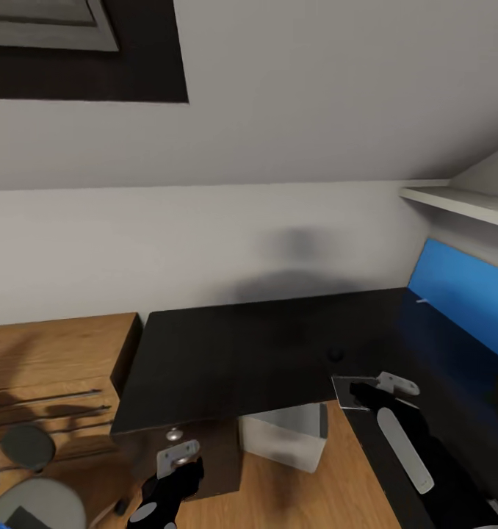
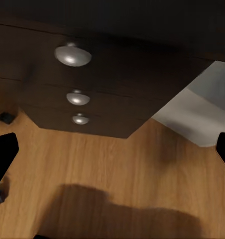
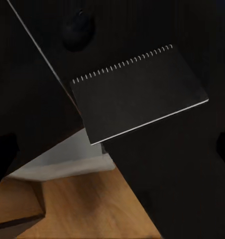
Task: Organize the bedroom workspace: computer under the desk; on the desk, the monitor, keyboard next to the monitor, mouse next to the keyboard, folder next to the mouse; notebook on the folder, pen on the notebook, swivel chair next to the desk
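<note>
The notebook (image 3: pixel 137 97), dark-covered and spiral-bound, lies at the inner corner of the black desk (image 1: pixel 249 353) with one corner past the edge. My right gripper (image 1: pixel 361 393) (image 3: pixel 112 149) hovers open just above the notebook (image 1: pixel 347 390). The small dark mouse (image 1: pixel 336 355) (image 3: pixel 78 30) rests on the desk just beyond. Under the desk stands the light grey computer (image 1: pixel 286 433) (image 2: pixel 202 109). My left gripper (image 1: pixel 181 470) (image 2: pixel 112 154) is open and empty, low in front of the drawer unit (image 2: pixel 92 99). The grey swivel chair (image 1: pixel 29 507) is at the bottom left. Monitor, keyboard and pen are out of view.
A low wooden shelf unit (image 1: pixel 51 367) adjoins the desk's left end. A blue wall panel (image 1: pixel 462 286) runs along the right wing, with a white shelf (image 1: pixel 455 202) above it. Wooden floor (image 2: pixel 117 164) lies in front of the drawers.
</note>
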{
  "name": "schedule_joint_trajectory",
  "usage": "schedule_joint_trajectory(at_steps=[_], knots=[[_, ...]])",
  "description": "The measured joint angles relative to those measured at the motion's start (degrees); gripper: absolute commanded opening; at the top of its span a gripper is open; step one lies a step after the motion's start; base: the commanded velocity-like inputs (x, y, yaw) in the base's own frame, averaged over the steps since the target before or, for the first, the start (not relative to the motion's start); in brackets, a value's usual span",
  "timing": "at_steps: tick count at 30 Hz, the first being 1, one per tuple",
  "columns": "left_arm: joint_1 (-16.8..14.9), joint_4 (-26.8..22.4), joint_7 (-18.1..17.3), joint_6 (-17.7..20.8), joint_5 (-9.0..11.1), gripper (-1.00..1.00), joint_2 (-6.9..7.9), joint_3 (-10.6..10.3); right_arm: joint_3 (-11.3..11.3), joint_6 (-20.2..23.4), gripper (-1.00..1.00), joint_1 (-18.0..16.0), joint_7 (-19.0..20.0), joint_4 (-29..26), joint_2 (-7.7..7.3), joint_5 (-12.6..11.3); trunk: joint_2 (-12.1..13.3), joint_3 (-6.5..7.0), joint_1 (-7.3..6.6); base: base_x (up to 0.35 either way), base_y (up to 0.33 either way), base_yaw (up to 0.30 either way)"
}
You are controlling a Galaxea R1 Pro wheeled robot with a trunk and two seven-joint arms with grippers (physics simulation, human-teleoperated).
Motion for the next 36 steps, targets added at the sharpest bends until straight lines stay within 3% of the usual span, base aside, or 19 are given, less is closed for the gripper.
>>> schedule_joint_trajectory(at_steps=[6, 15, 19, 23, 36], knots=[[0.01, 0.01, -0.01, 0.06, 0.0, 1.0, -0.01, -0.01, 0.05, -2.85, 1.0, 0.01, -0.01, 1.06, 0.02, 2.03, 0.01, 0.17, 0.01, 0.275, 0.0, -0.277], [0.01, -0.04, -0.01, 0.04, -0.01, 1.0, 0.0, -0.02, 1.26, -4.14, 1.0, -0.02, -0.02, 4.0, 0.11, 4.15, 0.01, 0.22, 0.03, 0.032, 0.0, -0.247], [0.01, -0.22, -0.04, -0.05, 0.0, 1.0, 0.0, 0.01, 4.68, -4.16, 1.0, -0.07, 0.72, 4.06, 0.12, 4.73, 0.0, 0.22, 0.01, 0.229, 0.0, -0.068], [0.0, -0.29, -0.08, -0.07, 0.0, 1.0, 0.0, 0.06, 6.57, -4.19, 1.0, -0.07, 2.11, 4.01, 0.12, 5.55, 0.0, 0.22, 0.0, 0.307, 0.0, -0.018], [0.01, -0.35, -0.09, -0.08, 0.03, 1.0, 0.0, 0.08, 7.27, -4.92, 1.0, -0.07, 2.8, 3.99, 0.12, 5.9, 0.0, 0.22, 0.0, 0.331, 0.0, -0.002]])
